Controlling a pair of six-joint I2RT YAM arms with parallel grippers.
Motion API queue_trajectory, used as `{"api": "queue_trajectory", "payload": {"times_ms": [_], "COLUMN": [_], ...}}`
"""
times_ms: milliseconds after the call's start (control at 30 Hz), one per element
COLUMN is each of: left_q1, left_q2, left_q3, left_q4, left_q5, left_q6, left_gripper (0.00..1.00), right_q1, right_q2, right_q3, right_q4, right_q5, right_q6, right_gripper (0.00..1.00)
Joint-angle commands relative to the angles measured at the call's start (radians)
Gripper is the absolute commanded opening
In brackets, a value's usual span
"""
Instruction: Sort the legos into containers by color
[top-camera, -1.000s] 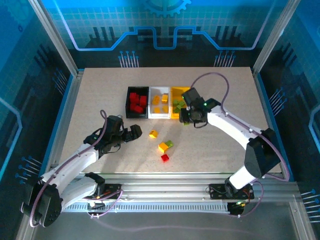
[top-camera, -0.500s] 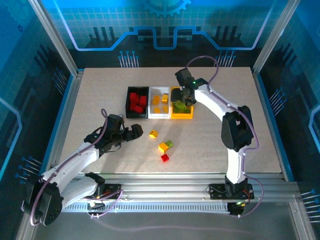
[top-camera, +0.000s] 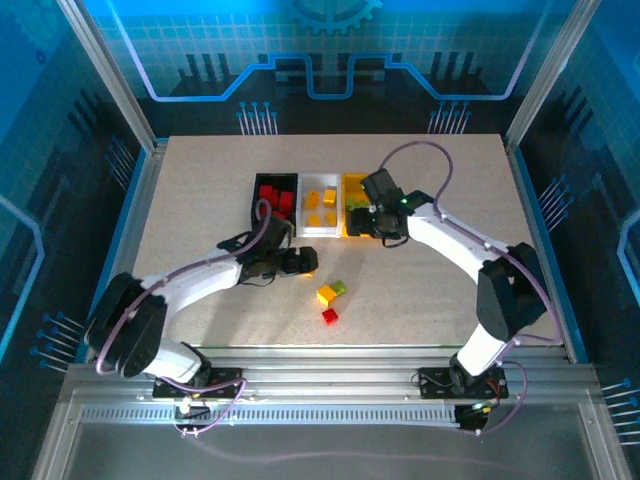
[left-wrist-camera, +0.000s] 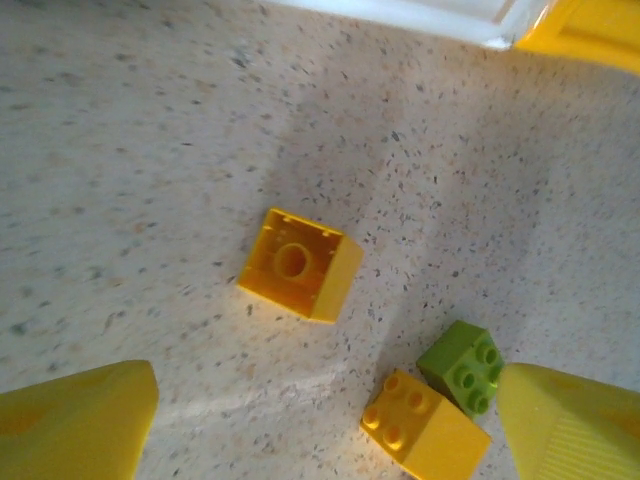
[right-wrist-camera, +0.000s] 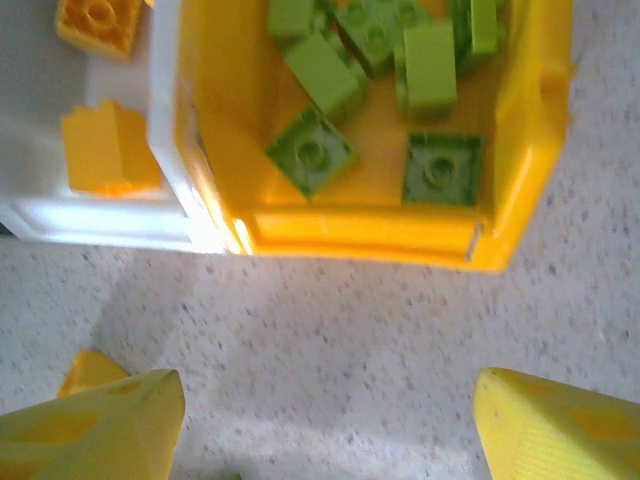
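Wrist views: left hand (left-wrist-camera: 325, 380) open, empty, straddling upturned yellow brick (left-wrist-camera: 300, 265); right hand (right-wrist-camera: 330, 385) open, empty, just near of yellow bin (right-wrist-camera: 360, 240) holding green bricks (right-wrist-camera: 310, 150).

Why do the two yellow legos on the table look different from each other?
The upturned yellow lego shows its hollow underside; the studded yellow lego shows its bumps. The upturned one lies alone; the studded one touches a green lego. Both are yellow and lie on the table.
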Motion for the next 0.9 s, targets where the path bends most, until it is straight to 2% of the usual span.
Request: {"api": "queue_trajectory", "payload": {"times_ms": [0,133,267,500,667,867], "left_q1": [-0.032,-0.064,-0.083,-0.137,-0.161,-0.165], "left_q2": [0.099,0.200,0.251,0.333,0.323,0.225], "left_q3": [0.070,0.151,0.171,0.200,0.185,0.177], "left_q4": [-0.016,-0.084,-0.100,-0.134,-0.139,-0.139], "left_q5": [-0.087,-0.210,-0.269,-0.351,-0.380,-0.371], "left_q6": [0.067,0.123,0.148,0.168,0.161,0.137], "left_gripper": [0.87,0.85,0.79,0.58,0.47,0.41], "right_q1": [0.005,0.004,0.002,-0.013,-0.027,-0.031], "right_q2": [-0.075,-0.126,-0.154,-0.186,-0.200,-0.217], "right_q3": [-0.064,-0.107,-0.127,-0.140,-0.140,-0.149], "right_q4": [0.048,0.055,0.057,0.070,0.066,0.070], "right_q5": [-0.011,-0.009,-0.006,-0.010,-0.010,-0.014], "right_q6": [0.034,0.037,0.037,0.043,0.041,0.044], "right_gripper": [0.77,0.78,0.78,0.78,0.79,0.79]}}
